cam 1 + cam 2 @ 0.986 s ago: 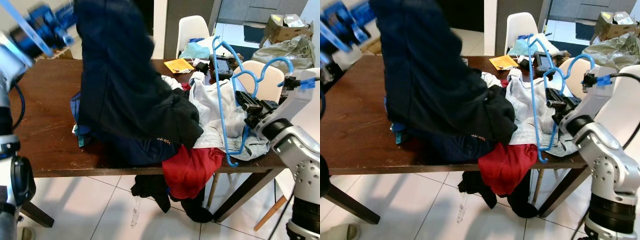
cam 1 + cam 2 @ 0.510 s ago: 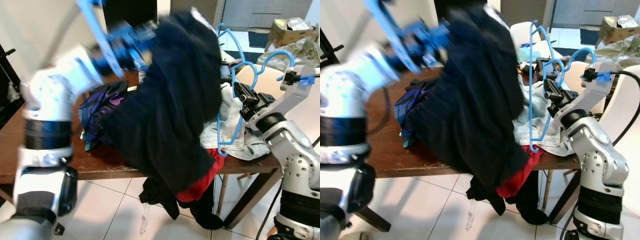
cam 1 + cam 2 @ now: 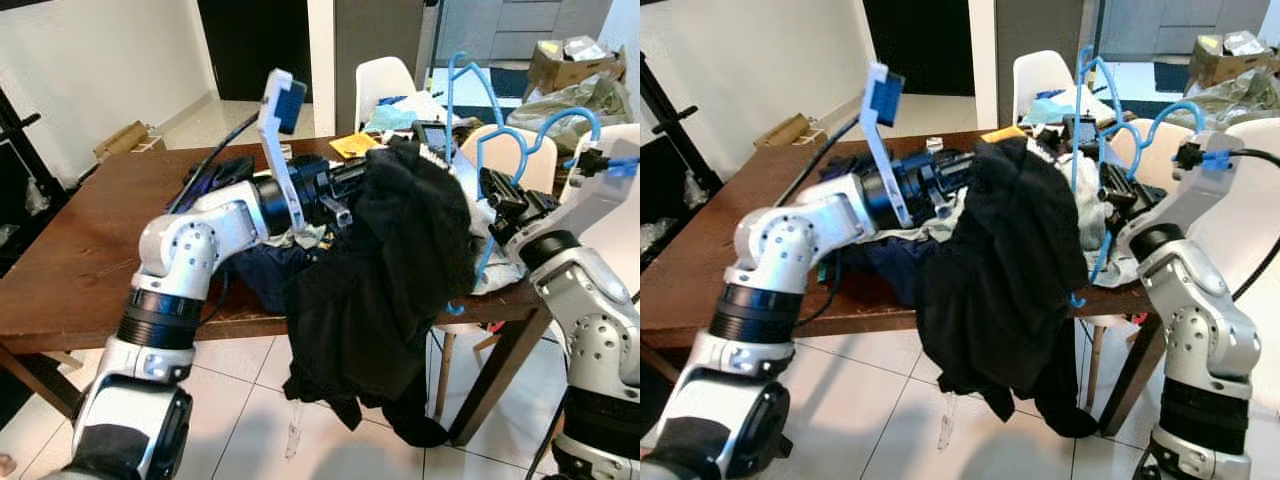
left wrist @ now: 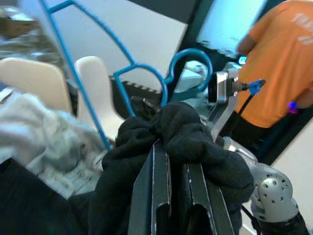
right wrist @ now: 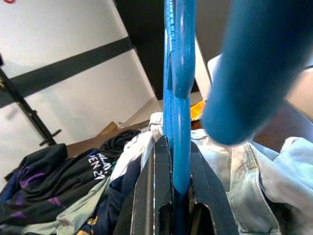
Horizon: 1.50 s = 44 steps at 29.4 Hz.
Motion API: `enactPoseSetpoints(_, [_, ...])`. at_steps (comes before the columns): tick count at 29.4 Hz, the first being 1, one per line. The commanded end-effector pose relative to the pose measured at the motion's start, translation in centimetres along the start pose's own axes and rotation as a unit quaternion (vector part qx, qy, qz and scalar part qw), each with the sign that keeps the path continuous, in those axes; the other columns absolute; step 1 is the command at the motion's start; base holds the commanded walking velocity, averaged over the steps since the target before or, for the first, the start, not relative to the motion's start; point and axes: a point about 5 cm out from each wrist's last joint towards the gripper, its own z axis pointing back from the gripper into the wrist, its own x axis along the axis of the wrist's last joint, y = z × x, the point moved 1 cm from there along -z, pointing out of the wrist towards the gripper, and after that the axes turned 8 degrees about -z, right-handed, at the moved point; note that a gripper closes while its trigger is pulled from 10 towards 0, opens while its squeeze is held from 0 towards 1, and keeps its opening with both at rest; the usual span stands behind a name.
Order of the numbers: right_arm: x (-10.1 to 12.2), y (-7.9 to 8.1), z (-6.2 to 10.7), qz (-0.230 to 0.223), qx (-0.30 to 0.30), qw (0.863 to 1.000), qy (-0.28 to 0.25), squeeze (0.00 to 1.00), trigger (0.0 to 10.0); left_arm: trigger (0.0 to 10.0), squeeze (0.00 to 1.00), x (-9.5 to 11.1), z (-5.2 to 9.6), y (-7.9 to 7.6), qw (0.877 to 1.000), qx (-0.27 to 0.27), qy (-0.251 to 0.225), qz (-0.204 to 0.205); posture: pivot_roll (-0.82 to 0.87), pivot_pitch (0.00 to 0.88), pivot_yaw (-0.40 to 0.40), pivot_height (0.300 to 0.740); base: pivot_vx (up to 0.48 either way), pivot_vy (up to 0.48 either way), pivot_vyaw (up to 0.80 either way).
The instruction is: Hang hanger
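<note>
Left gripper point(image 3: 352, 190) pinches black shirt point(image 3: 385, 290) tight, lifted over table point(image 3: 70, 290) edge, just beside right gripper. Right gripper point(image 3: 497, 193) clamps blue hanger point(image 3: 462, 140) upright, hook above gripper. Step: bringing shirt to hanger. Next move likely: slide hanger arm into shirt neck. White letters on dark cloth point(image 5: 95, 161) in pile, only partly readable.

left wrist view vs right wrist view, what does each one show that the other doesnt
Left wrist view alone: the left gripper shut on a black garment, the robot's right arm beyond it, and a person in an orange shirt. Right wrist view alone: the right gripper clamped on the hanger's bar, a dark printed shirt on the table and a white wall. Both share the blue hanger and the pale denim garment.
</note>
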Motion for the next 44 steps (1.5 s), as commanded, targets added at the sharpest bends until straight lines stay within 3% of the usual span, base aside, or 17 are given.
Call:
enactPoseSetpoints(1, [-1.1, -0.4, -0.1, 0.007, -0.015, 1.000, 0.017, 0.00, 10.0, 10.0, 0.00, -0.6, 0.1, 0.0, 1.000, 0.011, 0.007, -0.008, 0.02, 0.000, 0.077, 0.740, -0.322, 0.000, 0.00])
enactPoseSetpoints(11, [-4.0, -2.9, 1.5, 0.065, -0.071, 0.993, 0.072, 0.00, 10.0, 10.0, 0.00, -3.8, 1.8, 1.3, 0.997, 0.068, 0.045, 0.000, 0.00, 0.000, 0.074, 0.740, -0.334, 0.000, 0.00])
enactPoseSetpoints(12, [-6.0, -4.9, 3.4, 0.095, -0.114, 0.983, 0.109, 0.00, 10.0, 10.0, 0.00, -5.9, 3.9, 2.5, 0.990, 0.116, 0.079, -0.003, 0.00, 0.000, 0.076, 0.740, -0.330, 0.000, -0.80])
enactPoseSetpoints(16, [-6.6, -5.7, 4.1, 0.108, -0.131, 0.978, 0.120, 0.00, 10.0, 10.0, 0.00, -6.7, 4.8, 2.9, 0.986, 0.135, 0.094, -0.005, 0.00, 0.000, 0.076, 0.740, -0.330, 0.000, -0.80])
enactPoseSetpoints(20, [-8.3, -7.4, 5.9, 0.114, -0.170, 0.968, 0.145, 0.00, 10.0, 10.0, 0.00, -9.1, 7.8, 4.1, 0.970, 0.196, 0.146, -0.017, -0.01, 0.000, 0.075, 0.740, -0.308, 0.000, -0.80])
enactPoseSetpoints(21, [-9.1, -7.7, 6.6, 0.118, -0.178, 0.964, 0.158, 0.00, 10.0, 10.0, 0.00, -10.1, 9.3, 4.6, 0.958, 0.227, 0.173, -0.022, -0.02, 0.000, 0.072, 0.740, -0.277, 0.000, -0.80])
enactPoseSetpoints(22, [-10.6, -7.3, 7.8, 0.120, -0.174, 0.961, 0.180, 0.00, 10.0, 10.0, 0.00, -11.8, 11.9, 5.3, 0.931, 0.277, 0.230, -0.059, -0.02, 0.000, 0.067, 0.740, 0.000, 0.000, -0.80])
enactPoseSetpoints(23, [-10.6, -7.3, 7.8, 0.120, -0.174, 0.961, 0.180, 0.00, 10.0, 10.0, 0.00, -11.8, 11.9, 5.3, 0.931, 0.277, 0.230, -0.059, -0.02, 0.000, 0.067, 0.740, 0.000, 0.000, -0.80])
enactPoseSetpoints(24, [-11.9, -6.7, 8.9, 0.120, -0.166, 0.959, 0.197, 0.00, 10.0, 10.0, 0.00, -13.2, 14.3, 5.7, 0.899, 0.318, 0.285, -0.095, -0.02, 0.000, 0.061, 0.740, 0.000, 0.000, -0.80])
enactPoseSetpoints(27, [-11.9, -6.7, 8.9, 0.120, -0.166, 0.959, 0.197, 0.00, 10.0, 10.0, 0.00, -13.2, 14.3, 5.7, 0.899, 0.318, 0.285, -0.095, -0.02, 0.000, 0.061, 0.740, 0.000, 0.000, -0.80])
enactPoseSetpoints(28, [-13.2, -5.8, 10.3, 0.116, -0.156, 0.958, 0.213, 0.00, 10.0, 10.0, 0.00, -14.2, 16.9, 5.6, 0.872, 0.371, 0.305, -0.095, -0.02, 0.000, 0.057, 0.740, 0.000, 0.000, -0.80])
enactPoseSetpoints(30, [-13.2, -5.8, 10.3, 0.116, -0.156, 0.958, 0.213, 0.00, 10.0, 10.0, 0.00, -14.2, 16.9, 5.6, 0.872, 0.371, 0.305, -0.095, -0.02, 0.000, 0.057, 0.740, 0.000, 0.000, -0.80])
enactPoseSetpoints(32, [-14.9, -4.1, 14.1, 0.088, -0.145, 0.959, 0.227, 0.00, 10.0, 10.0, 0.00, -16.4, 21.3, 2.4, 0.833, 0.484, 0.267, -0.037, -0.02, 0.000, 0.042, 0.740, 0.000, 0.000, -0.80])
enactPoseSetpoints(34, [-14.9, -4.1, 14.1, 0.088, -0.145, 0.959, 0.227, 0.00, 10.0, 10.0, 0.00, -16.4, 21.3, 2.4, 0.833, 0.484, 0.267, -0.037, -0.02, 0.000, 0.042, 0.740, 0.000, 0.000, -0.80])
enactPoseSetpoints(36, [-15.4, -3.4, 16.3, 0.063, -0.139, 0.960, 0.233, 0.00, 10.0, 10.0, 0.00, -17.5, 22.1, -0.8, 0.838, 0.510, 0.195, 0.016, -0.02, 0.000, 0.027, 0.740, 0.000, 0.000, -0.80])
enactPoseSetpoints(41, [-16.0, -2.6, 17.5, 0.048, -0.127, 0.960, 0.246, 0.00, 10.0, 10.0, 0.00, -17.4, 22.2, -1.6, 0.848, 0.508, 0.140, 0.051, -0.03, 0.000, 0.020, 0.740, 0.000, 0.000, -0.80])
enactPoseSetpoints(44, [-16.4, -1.8, 18.6, 0.023, -0.126, 0.959, 0.252, 0.00, 10.0, 10.0, 0.00, -17.7, 22.2, -3.2, 0.867, 0.479, 0.117, 0.072, -0.04, 0.000, 0.020, 0.740, 0.000, 0.000, -0.80])
